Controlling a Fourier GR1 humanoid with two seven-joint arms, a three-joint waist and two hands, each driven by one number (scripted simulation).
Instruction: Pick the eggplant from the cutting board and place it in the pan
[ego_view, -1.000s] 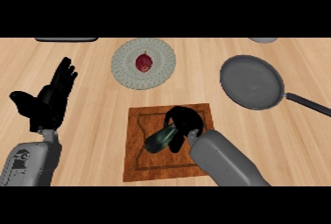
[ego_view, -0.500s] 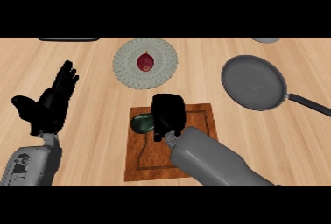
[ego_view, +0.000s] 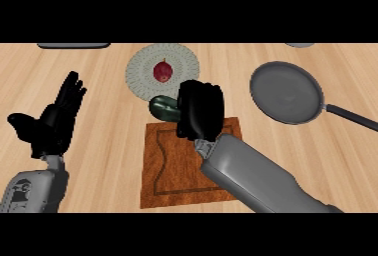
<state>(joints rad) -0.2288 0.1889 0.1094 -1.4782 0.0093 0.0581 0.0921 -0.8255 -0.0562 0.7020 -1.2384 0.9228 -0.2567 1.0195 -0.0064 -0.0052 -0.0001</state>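
My right hand (ego_view: 199, 110) is curled round the dark green eggplant (ego_view: 165, 107), whose end sticks out to the left of the fingers. Hand and eggplant hang over the far edge of the wooden cutting board (ego_view: 173, 170), just short of the plate. The grey pan (ego_view: 286, 92) lies to the right at the back, its black handle (ego_view: 353, 116) pointing right and toward me. My left hand (ego_view: 55, 120) rests open at the left, fingers up.
A round pale plate (ego_view: 140, 65) with a dark red fruit (ego_view: 162, 71) sits behind the board. A dark flat object (ego_view: 74, 45) lies at the back left edge, and a grey rim (ego_view: 299, 45) shows at the back right.
My right hand has lifted the eggplant off the board and carried it away from me, toward the plate. The left hand has barely moved.
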